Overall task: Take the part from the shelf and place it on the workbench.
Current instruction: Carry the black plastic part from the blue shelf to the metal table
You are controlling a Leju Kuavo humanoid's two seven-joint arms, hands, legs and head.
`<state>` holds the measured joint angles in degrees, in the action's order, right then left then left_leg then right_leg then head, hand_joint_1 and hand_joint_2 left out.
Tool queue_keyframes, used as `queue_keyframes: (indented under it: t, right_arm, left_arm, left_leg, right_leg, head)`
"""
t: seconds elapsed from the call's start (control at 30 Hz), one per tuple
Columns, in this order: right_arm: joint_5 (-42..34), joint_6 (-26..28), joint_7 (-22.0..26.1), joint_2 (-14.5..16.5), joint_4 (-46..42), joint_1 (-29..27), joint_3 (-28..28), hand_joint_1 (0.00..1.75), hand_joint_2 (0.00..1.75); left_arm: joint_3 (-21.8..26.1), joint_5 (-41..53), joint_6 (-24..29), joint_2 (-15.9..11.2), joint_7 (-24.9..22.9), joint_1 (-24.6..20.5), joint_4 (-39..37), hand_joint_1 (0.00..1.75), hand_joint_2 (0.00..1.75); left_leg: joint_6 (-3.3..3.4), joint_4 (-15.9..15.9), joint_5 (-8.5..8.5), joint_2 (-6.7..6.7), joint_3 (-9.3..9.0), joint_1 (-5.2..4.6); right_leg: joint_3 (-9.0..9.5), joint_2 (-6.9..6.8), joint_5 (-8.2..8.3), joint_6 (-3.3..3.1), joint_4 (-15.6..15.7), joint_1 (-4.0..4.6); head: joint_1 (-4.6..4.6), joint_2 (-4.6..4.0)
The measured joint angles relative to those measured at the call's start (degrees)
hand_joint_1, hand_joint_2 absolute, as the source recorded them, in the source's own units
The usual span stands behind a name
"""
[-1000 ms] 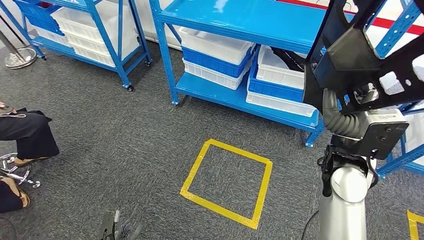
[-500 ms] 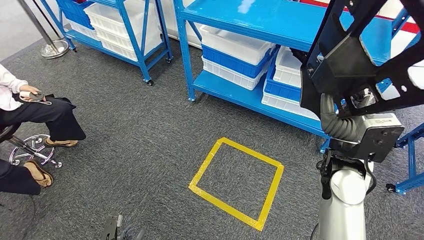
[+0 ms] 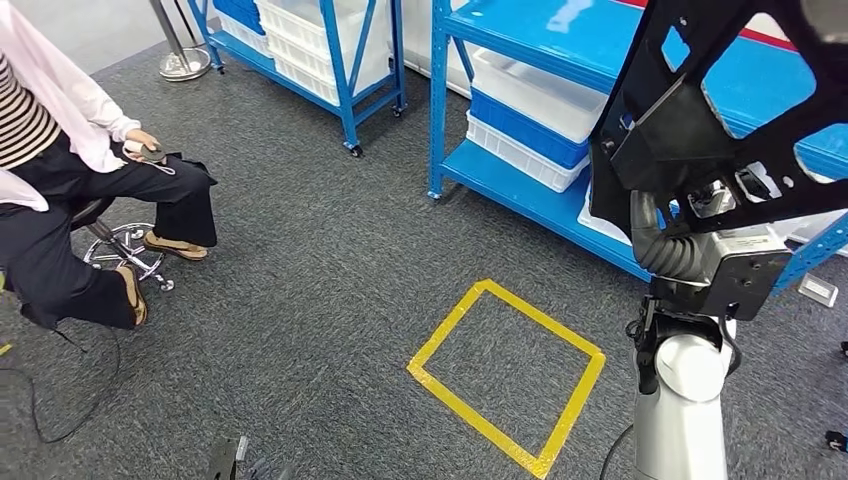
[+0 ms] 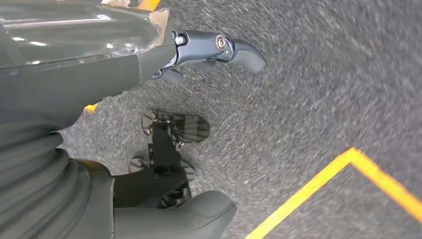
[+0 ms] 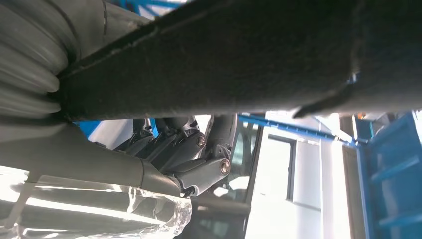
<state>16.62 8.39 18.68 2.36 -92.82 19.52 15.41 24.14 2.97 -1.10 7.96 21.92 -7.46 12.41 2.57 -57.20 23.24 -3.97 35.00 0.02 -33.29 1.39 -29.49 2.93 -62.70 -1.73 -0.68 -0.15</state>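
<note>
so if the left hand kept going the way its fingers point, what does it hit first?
Most likely the grey carpet. The left hand hangs open, fingers aimed at bare floor, with nothing between. The yellow tape lies off to one side. Depth is unclear.

View swung left: seated person [image 3: 70,190] now nearer centre.

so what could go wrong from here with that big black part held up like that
The black part is large and held high by the right hand; it blocks much of the head view, so obstacles on that side may go unseen. It is also near the blue shelf, and a swing could clip it. A seated person is close by on the left, so a wide turn might come too near.
</note>
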Motion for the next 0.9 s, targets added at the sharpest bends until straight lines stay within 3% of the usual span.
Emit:
queue_keyframes:
  t: [0.07, 0.17, 0.23, 0.3, 0.37, 0.4, 0.43, 0.5, 0.57, 0.6, 0.67, 0.73, 0.8, 0.87, 0.9]
  right_arm:
    - [-0.2, -0.4, 0.4, 0.1, 0.5, 0.3, 0.0, 1.75, 1.75]
    - [-0.4, -1.0, 0.7, 0.4, 1.8, 1.2, 0.0, 1.75, 1.75]
    - [-0.5, -1.2, 0.8, 0.9, 2.7, 2.1, 0.1, 1.75, 1.75]
    - [-0.6, -1.3, 0.9, 1.2, 3.4, 2.6, 0.2, 1.75, 1.75]
    - [-0.7, -1.4, 1.0, 1.2, 4.2, 2.9, 0.2, 1.75, 1.75]
    - [-0.8, -1.4, 1.1, 1.3, 4.6, 3.0, 0.2, 1.75, 1.75]
    - [-0.8, -1.5, 1.2, 1.5, 4.9, 3.1, 0.2, 1.75, 1.75]
    - [-1.1, -1.7, 1.3, 1.9, 5.4, 3.4, 0.2, 1.75, 1.75]
    - [-1.3, -1.8, 1.3, 2.3, 5.7, 3.8, 0.3, 1.75, 1.75]
    - [-1.4, -1.9, 1.3, 2.4, 5.9, 3.9, 0.3, 1.75, 1.75]
    - [-1.5, -1.9, 1.3, 2.7, 6.2, 4.0, 0.3, 1.75, 1.75]
    - [-1.5, -1.9, 1.4, 2.8, 6.4, 4.0, 0.3, 1.75, 1.75]
    - [-1.6, -1.9, 1.4, 2.8, 6.7, 4.0, 0.3, 1.75, 1.75]
    - [-1.6, -1.9, 1.4, 2.7, 7.0, 3.9, 0.3, 1.75, 1.75]
    - [-1.6, -1.9, 1.4, 2.7, 7.2, 3.8, 0.3, 1.75, 1.75]
  left_arm:
    - [0.0, -0.1, 0.8, -0.1, 0.1, 0.1, 0.0, 0.0, 1.75]
    - [0.1, -1.0, 0.8, -0.4, -0.2, 0.6, 0.0, 0.0, 1.75]
    - [0.1, -1.4, -0.3, -0.7, -0.5, 1.0, -0.1, 0.0, 1.75]
    - [0.1, -1.7, -1.0, -0.8, -0.6, 1.0, -0.1, 0.0, 1.75]
    - [0.2, -1.9, -1.5, -0.8, -0.6, 1.1, -0.1, 0.0, 1.75]
    - [0.2, -2.0, -1.8, -0.8, -0.6, 1.3, -0.2, 0.0, 1.75]
    - [0.2, -2.0, -2.0, -0.9, -0.6, 1.3, -0.2, 0.0, 1.75]
    - [0.3, -2.0, -2.6, -1.0, -0.6, 1.4, -0.2, 0.0, 1.75]
    - [0.3, -2.0, -3.0, -1.0, -0.6, 1.3, -0.2, 0.0, 1.75]
    - [0.3, -2.0, -3.1, -1.0, -0.6, 1.2, -0.2, 0.0, 1.75]
    - [0.4, -1.9, -3.2, -1.0, -0.6, 1.3, -0.3, 0.0, 1.75]
    - [0.4, -1.9, -3.3, -1.0, -0.6, 1.4, -0.3, 0.0, 1.75]
    - [0.5, -1.9, -3.4, -1.0, -0.6, 1.3, -0.3, 0.0, 1.75]
    - [0.5, -1.9, -3.4, -1.0, -0.6, 1.3, -0.3, 0.0, 1.75]
    - [0.6, -1.9, -3.4, -1.0, -0.6, 1.4, -0.3, 0.0, 1.75]
  left_leg:
    - [-0.72, -0.7, -0.05, -1.07, 0.84, -0.04]
    - [-1.81, -1.0, -0.43, -1.81, 1.89, 0.25]
    - [-2.41, -3.6, 1.24, 0.07, 3.23, 0.33]
    - [-3.0, -10.1, 4.74, 2.57, 6.24, 0.48]
    - [-3.38, -16.3, 7.01, 3.46, 9.12, 0.72]
    - [-3.44, -16.8, 6.74, 3.68, 9.26, 0.78]
    - [-3.43, -15.2, 5.61, 3.91, 8.33, 0.8]
    - [-3.11, -7.4, 2.45, 5.66, 3.96, 0.68]
    - [-2.47, -2.1, 1.01, 7.17, 1.19, 0.3]
    - [-2.14, -1.5, 1.05, 7.28, 1.06, 0.05]
    - [-1.32, -1.3, 0.68, 6.04, 1.24, -0.1]
    - [-0.34, -0.6, 0.1, 5.01, 1.09, -0.03]
    - [0.39, -0.3, -0.31, 3.91, 1.07, 0.01]
    - [0.7, -0.4, -0.46, 2.51, 1.22, -0.12]
    - [0.76, -0.4, -0.51, 1.78, 1.26, -0.23]
  right_leg:
    - [1.83, 1.38, 1.27, 0.0, 4.2, -0.14]
    - [1.64, 0.61, 1.72, -1.03, 4.4, 0.0]
    - [1.59, -0.34, 2.09, -1.8, 4.5, -0.22]
    - [1.55, -1.5, 2.16, -2.17, 4.6, -0.08]
    - [1.49, -2.79, 2.14, -2.21, 4.6, 0.09]
    - [1.48, -3.45, 2.13, -2.2, 4.6, 0.11]
    - [1.49, -4.05, 2.12, -2.18, 4.6, 0.09]
    - [1.5, -5.1, 2.08, -2.12, 4.6, 0.19]
    - [1.43, -5.92, 2.0, -1.82, 4.6, 0.6]
    - [1.41, -6.31, 1.97, -1.57, 4.6, 0.79]
    - [1.32, -7.09, 1.91, -0.94, 4.7, 0.9]
    - [0.63, -5.81, 0.81, -0.69, 3.3, 0.81]
    - [-2.2, -3.09, -2.27, -1.16, -3.0, 0.67]
    - [-5.87, -1.78, -4.97, -1.38, -10.6, 0.77]
    - [-6.59, -1.59, -5.1, -1.2, -11.9, 0.85]
  head:
    - [-0.05, 0.0]
    - [-0.19, 0.0]
    - [-0.62, 0.0]
    - [-1.05, 0.0]
    - [-1.08, 0.0]
    - [-1.09, 0.0]
    - [-1.1, 0.0]
    - [-1.13, 0.0]
    - [-1.01, 0.0]
    - [-0.91, 0.0]
    - [-0.77, 0.0]
    - [-0.64, 0.0]
    - [-0.46, 0.0]
    - [-0.38, 0.0]
    - [-0.36, 0.0]
